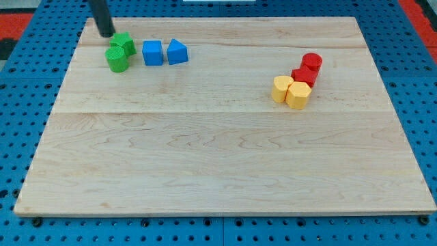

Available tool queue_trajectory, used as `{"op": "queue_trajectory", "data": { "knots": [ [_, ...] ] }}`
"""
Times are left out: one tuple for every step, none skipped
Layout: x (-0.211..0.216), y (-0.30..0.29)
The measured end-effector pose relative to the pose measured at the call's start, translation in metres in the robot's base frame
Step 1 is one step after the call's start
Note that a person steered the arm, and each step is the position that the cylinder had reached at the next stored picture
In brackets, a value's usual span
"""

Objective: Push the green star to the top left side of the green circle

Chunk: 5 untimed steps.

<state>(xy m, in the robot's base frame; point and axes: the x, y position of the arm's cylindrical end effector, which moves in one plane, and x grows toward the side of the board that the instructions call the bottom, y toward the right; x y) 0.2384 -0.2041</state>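
The green circle lies near the board's top left corner. The green star touches it just above and slightly to the right. My tip stands at the star's upper left, close to or touching it. The dark rod rises from there out of the view's top.
A blue cube and a blue triangular block lie right of the green pair. At the right, a red cylinder, a red star, a yellow block and a yellow hexagon cluster together. The wooden board ends close to the tip's left.
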Motion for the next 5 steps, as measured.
{"op": "queue_trajectory", "data": {
  "knots": [
    [-0.007, 0.071],
    [0.011, 0.091],
    [0.020, 0.043],
    [0.020, 0.000],
    [0.020, -0.043]
  ]
}}
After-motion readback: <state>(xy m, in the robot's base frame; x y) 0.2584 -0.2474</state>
